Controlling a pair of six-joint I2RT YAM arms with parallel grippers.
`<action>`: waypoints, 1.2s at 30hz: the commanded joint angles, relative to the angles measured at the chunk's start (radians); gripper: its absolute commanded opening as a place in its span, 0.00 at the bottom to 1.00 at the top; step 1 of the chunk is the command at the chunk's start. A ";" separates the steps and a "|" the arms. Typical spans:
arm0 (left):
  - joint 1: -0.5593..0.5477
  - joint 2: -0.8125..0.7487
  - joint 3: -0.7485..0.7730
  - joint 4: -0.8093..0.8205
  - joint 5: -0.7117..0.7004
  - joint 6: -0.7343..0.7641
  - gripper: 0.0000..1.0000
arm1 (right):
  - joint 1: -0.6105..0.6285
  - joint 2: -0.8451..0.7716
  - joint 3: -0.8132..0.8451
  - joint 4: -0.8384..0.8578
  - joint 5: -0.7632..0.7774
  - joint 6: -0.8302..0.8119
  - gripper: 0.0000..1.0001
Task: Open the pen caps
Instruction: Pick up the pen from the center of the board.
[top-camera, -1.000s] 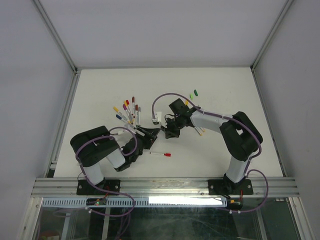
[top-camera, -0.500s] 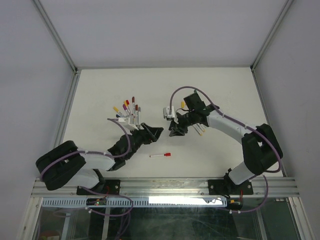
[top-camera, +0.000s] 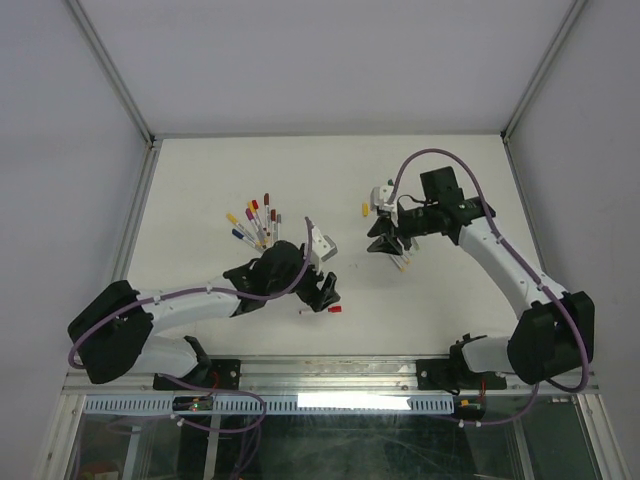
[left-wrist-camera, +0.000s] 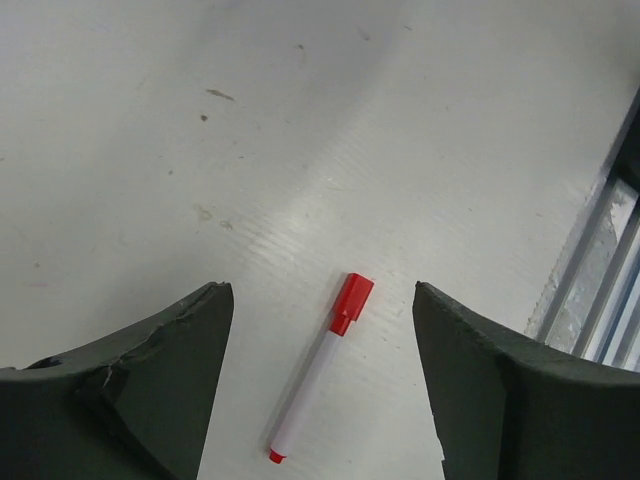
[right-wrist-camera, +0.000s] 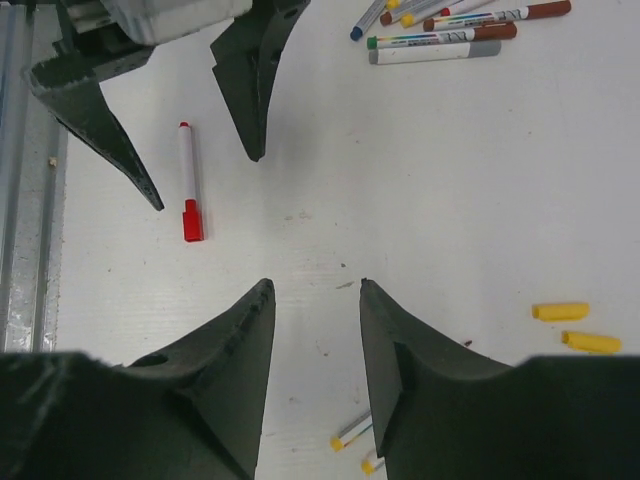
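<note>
Flat white table (top-camera: 450, 160) carries everything.

Left gripper (top-camera: 322, 290) — jaws spread wide, grasping nothing. It hangs over the table's near middle with the lone pen lying between its fingers. No contact shows in its wrist view.

Right gripper (right-wrist-camera: 315, 283) — jaws parted to a moderate gap, bare table between them, nothing held or touched. It stands right of centre, well apart from the left one.

Fan of capped marker pens (top-camera: 255, 222) lies left of centre.

Slim white pen (left-wrist-camera: 305, 400) lies alone, flat on the table. Its short red plastic cap (left-wrist-camera: 352, 300) is on, at the end pointing away from the wrist camera.

Two loose yellow bullet-shaped caps (right-wrist-camera: 560, 311) lie near the right gripper.

Judgement: the red cap looks light, rigid and smooth, and is probably a snug push fit, so it is apt to slip or skitter. Best hold is one gripper across the barrel's middle and the other square across the cap, pulling along the axis.
</note>
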 joint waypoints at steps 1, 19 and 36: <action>0.005 0.078 0.163 -0.172 0.193 0.194 0.73 | -0.055 -0.073 0.050 -0.057 -0.063 0.064 0.42; -0.089 0.417 0.515 -0.586 0.070 0.311 0.52 | -0.259 -0.091 0.030 -0.071 -0.181 0.064 0.43; -0.139 0.497 0.563 -0.690 -0.024 0.313 0.36 | -0.275 -0.084 0.030 -0.076 -0.197 0.056 0.43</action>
